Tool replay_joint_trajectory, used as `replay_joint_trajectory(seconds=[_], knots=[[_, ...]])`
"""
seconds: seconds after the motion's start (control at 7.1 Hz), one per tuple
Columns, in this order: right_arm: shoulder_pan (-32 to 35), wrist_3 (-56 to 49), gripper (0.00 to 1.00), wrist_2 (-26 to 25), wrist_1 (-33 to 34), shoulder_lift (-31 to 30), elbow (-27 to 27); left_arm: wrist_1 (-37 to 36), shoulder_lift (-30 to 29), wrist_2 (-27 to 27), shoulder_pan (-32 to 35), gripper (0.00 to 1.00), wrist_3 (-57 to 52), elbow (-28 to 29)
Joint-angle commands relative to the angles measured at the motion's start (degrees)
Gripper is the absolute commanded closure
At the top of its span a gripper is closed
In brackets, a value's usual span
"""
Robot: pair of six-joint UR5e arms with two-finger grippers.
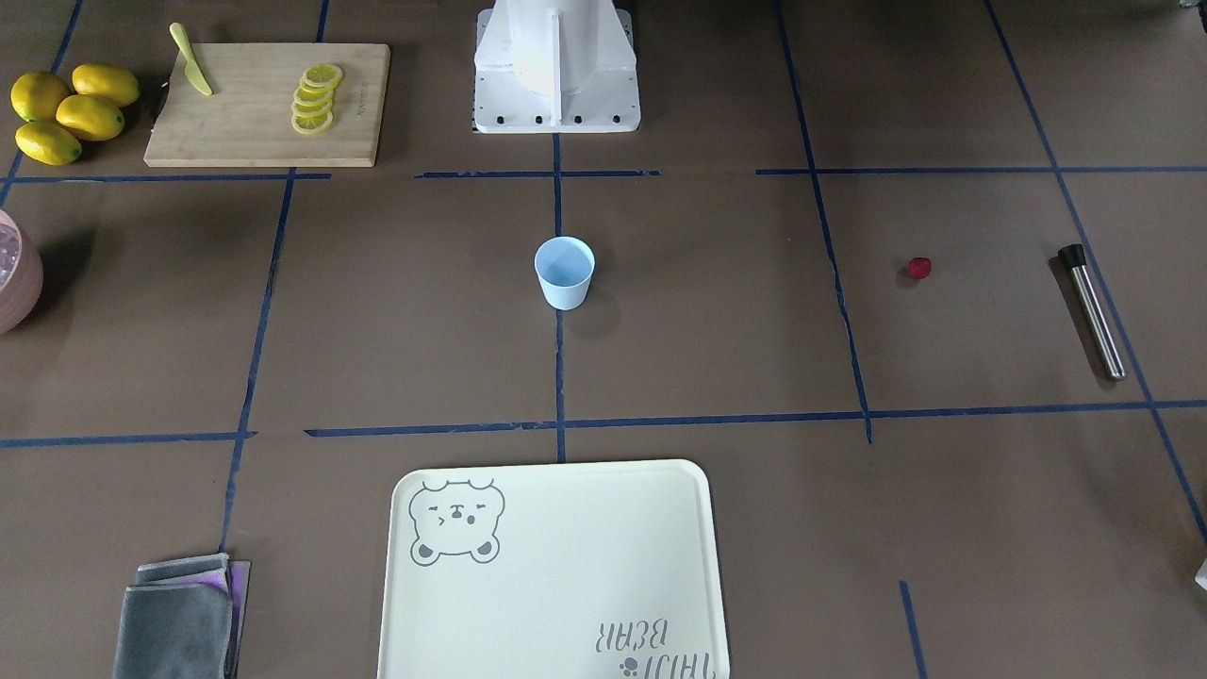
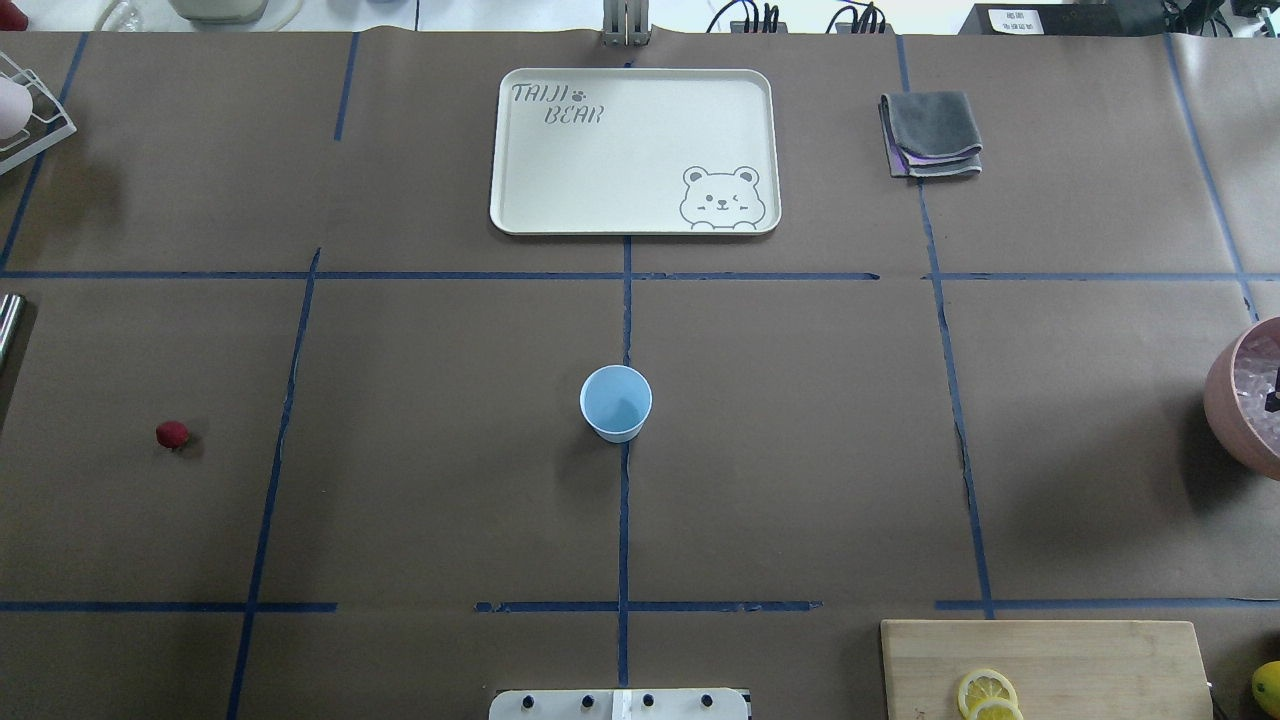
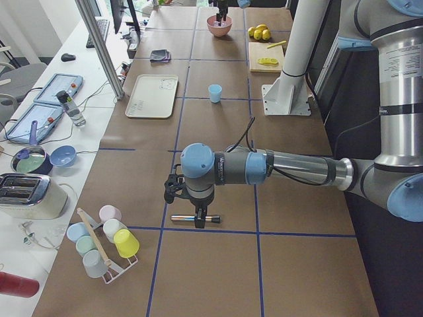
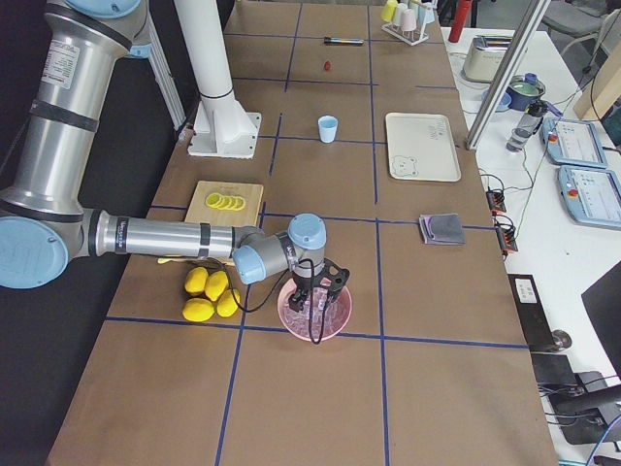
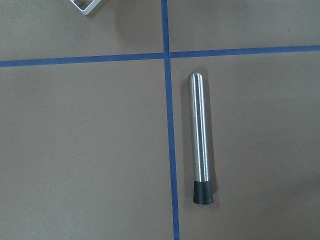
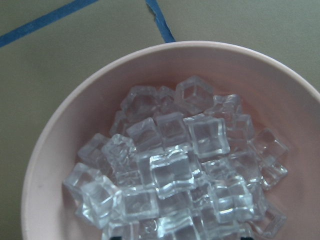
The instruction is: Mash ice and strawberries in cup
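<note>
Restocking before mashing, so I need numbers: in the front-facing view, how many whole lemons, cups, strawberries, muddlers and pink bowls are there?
Whole yellow lemons: 4
Pale blue plastic cup: 1
Small red strawberry: 1
Steel muddler with black tip: 1
Round pink bowl: 1
Total: 8

Overhead and front cameras face each other, sharing the cup (image 2: pixel 616 403); side views look lengthwise; wrist cameras close, probably downward.
</note>
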State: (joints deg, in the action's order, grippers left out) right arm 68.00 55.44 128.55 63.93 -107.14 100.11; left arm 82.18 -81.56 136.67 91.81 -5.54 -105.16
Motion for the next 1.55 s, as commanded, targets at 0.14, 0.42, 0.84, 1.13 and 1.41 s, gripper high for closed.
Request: replay_joint_trajectory(seconds=[0.14,0.42,0.84,1.13,1.41], knots=[[-0.14,0.11,0.24,-0.14,-0.39,0.01,-0.53,0.00,0.00,0.00,0.03,0.00,0.00,-0.49],[-0.58,2.99,0.48,0.04,-0.48,0.35,-0.53,0.00,0.00,0.00,0.03,0.00,0.00,-0.40],[-0.76,3.01,0.84,-0.05,-1.62,0.36,-0.45,-0.09,0.00,0.00,0.03,0.00,0.09,-0.40],[-0.59,2.92,0.99,-0.31,-3.55,-0.08,0.34,-0.09,0.09,0.00,0.03,0.00,0.09,-0.40],[-0.41,3.27,1.00,-0.84,-3.29,-0.61,5.94,-0.09,0.09,0.00,0.03,0.00,0.09,-0.40]])
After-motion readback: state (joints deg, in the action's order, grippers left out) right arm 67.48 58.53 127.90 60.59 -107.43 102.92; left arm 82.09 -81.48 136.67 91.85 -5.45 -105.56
